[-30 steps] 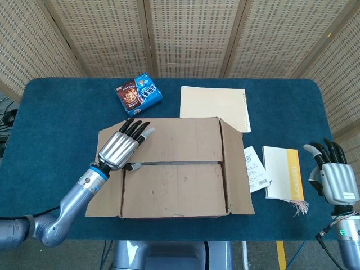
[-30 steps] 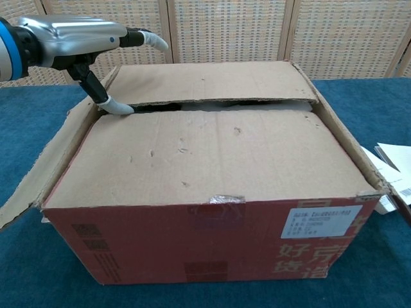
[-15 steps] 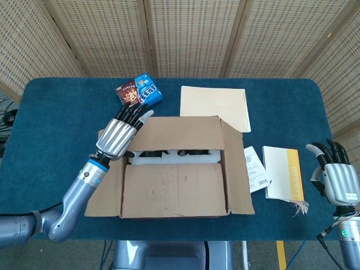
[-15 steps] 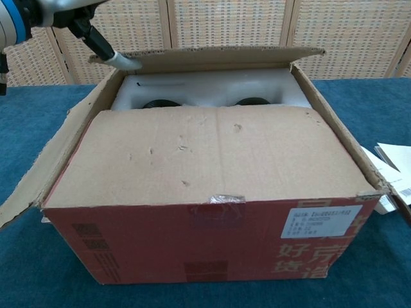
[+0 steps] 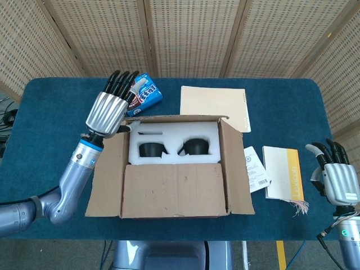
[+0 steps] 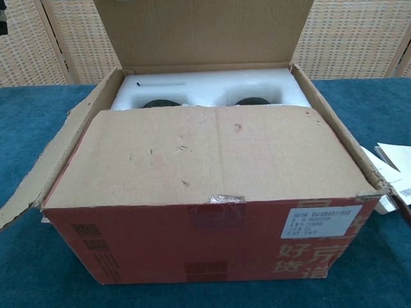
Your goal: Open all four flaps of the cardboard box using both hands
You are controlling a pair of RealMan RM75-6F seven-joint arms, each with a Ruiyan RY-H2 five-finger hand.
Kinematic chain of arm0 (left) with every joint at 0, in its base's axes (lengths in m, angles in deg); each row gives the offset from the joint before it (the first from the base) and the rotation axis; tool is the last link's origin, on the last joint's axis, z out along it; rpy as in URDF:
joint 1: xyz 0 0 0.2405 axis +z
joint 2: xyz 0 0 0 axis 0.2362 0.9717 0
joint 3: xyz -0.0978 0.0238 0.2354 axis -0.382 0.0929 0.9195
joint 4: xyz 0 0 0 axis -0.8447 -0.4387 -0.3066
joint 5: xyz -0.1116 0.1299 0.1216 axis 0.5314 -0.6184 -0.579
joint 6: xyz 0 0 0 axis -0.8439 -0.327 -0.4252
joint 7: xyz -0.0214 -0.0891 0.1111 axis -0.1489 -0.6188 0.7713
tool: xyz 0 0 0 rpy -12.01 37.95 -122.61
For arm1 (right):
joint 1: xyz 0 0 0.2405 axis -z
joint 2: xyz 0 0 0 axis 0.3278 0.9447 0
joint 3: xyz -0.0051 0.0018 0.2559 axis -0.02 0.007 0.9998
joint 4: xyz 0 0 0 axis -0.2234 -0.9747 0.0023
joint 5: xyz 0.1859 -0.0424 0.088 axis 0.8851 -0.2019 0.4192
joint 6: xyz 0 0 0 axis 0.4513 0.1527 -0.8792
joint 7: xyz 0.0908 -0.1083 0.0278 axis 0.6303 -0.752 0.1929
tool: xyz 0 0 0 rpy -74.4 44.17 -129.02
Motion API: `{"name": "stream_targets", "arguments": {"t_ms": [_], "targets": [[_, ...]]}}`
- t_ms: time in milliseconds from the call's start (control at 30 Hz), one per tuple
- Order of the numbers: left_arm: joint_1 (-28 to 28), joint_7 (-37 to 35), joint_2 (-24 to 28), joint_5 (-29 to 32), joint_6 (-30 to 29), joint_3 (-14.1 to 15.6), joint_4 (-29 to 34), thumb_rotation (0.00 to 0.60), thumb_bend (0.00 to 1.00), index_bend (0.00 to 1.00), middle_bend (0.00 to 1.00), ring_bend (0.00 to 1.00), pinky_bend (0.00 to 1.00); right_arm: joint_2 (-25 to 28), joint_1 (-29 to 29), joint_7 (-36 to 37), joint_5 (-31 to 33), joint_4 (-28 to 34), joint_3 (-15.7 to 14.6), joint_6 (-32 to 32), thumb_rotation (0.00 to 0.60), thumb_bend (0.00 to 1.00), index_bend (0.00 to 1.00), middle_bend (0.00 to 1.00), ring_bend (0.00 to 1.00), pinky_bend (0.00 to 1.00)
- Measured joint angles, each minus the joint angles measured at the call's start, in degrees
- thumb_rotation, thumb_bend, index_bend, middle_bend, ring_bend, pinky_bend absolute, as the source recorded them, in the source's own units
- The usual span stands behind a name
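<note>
The table (image 5: 50, 112), covered in blue cloth, carries the cardboard box (image 5: 174, 188) at its centre, close to the near edge.

1. Far flap (image 6: 202, 32): a second ago it lay flat over the opening. It now stands upright at the far side of the box, raised by your left hand. The white foam insert (image 5: 169, 138) is exposed, showing two black objects seated in its recesses.

2. Near flap (image 6: 205, 154): unchanged. It lies flat across the front half of the opening and is the only flap left to open.

3. Side flaps: the left side flap (image 6: 51, 160) and the right side flap (image 5: 236, 169) are folded outward, as before.

4. Left hand (image 5: 109, 109): it has travelled from the centre seam up past the far left corner of the box. The fingers are extended and spread, pointing toward the far edge of the table, and they hold nothing. Contact with the far flap cannot be confirmed; the chest view does not show this hand.

5. Right hand (image 5: 336, 177): it sits near the right near corner of the table, well apart from the box, fingers loosely extended and holding nothing. Its position has barely altered.

6. Other items: a snack packet (image 5: 143, 95) lies just beyond the left hand, a beige folder (image 5: 216, 104) lies beyond the box, and a booklet (image 5: 284, 171) lies to its right.

Judgement: three of four flaps are open. Lift the near flap toward you next.
</note>
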State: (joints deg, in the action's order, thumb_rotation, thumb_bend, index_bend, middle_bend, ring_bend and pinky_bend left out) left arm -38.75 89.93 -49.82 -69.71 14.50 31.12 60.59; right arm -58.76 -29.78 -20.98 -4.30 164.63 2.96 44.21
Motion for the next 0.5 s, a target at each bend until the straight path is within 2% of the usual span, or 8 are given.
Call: {"name": "stream_targets", "arguments": {"t_ms": [233,500], "targets": [[-4.16,0.61,-2.55,2.61,2.83,-2.22,-8.18,0.500,0.22,0.00,0.00,0.00,0.00,0.24,0.34,-0.20,0.23,0.28,0.01,0.27,0.600,0.96,0.19,0.18,0.00,0.05],[-8.60,3.49,-6.32,6.67,5.86,-3.18,-16.17,0.501,0.22,0.00,0.00,0.00,0.00,0.53,0.64,-0.27,0.31,0.58,-0.01,0.52,0.600,0.96,0.19,0.18,0.00,0.05]]}}
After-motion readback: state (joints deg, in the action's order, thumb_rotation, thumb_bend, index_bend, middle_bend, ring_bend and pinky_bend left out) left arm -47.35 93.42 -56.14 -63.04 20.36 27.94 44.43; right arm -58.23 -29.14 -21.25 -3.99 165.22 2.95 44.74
